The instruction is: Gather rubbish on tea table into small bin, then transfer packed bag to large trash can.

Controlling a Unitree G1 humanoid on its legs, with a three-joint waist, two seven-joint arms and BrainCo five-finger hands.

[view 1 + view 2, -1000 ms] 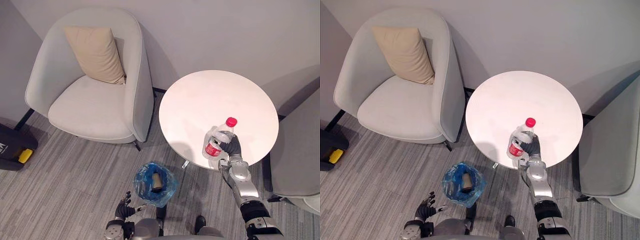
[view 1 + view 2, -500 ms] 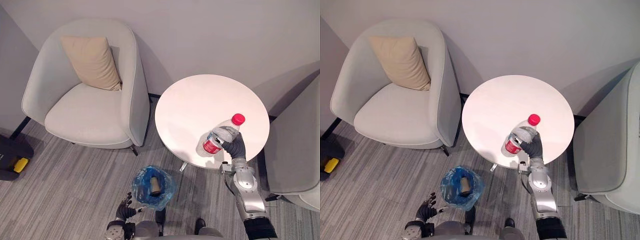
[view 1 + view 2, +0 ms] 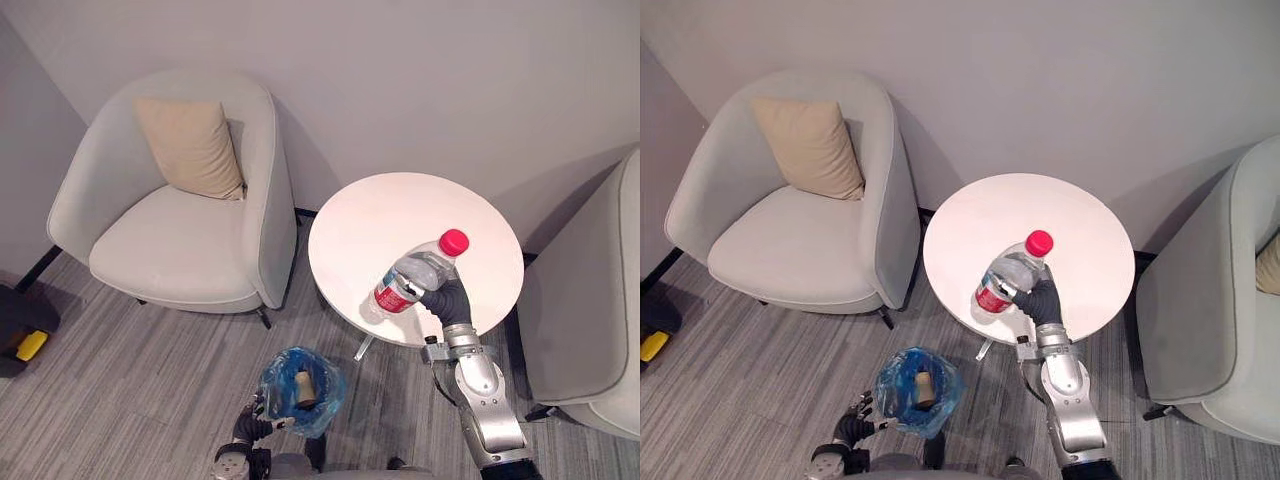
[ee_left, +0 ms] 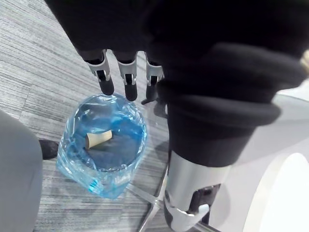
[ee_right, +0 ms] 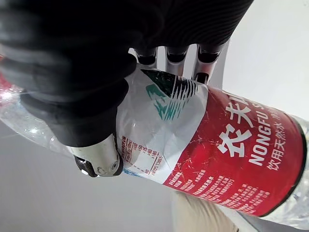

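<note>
Raised since a second ago, the clear plastic bottle with a red cap and red label (image 3: 412, 278) is now off the round white counter (image 3: 400, 215) and tipped, its cap up and away and its base toward the robot's left. Nearest, the left robot hand (image 3: 248, 428) hangs low with fingers straight and relaxed, holding nothing, just beside the rim of the small bin lined with a blue plastic bag (image 3: 278, 372) on the grey striped carpet (image 3: 130, 370). A brown cardboard tube (image 4: 98, 139) lies inside the bin. Beyond, the right robot hand (image 3: 448, 300) has fingers and thumb curled round the bottle's middle, holding it over the counter's near edge. Farther back stands a light grey armchair (image 3: 170, 235) with a beige cushion (image 3: 192, 148), and a second grey armchair (image 3: 585, 300) is at the right.
</note>
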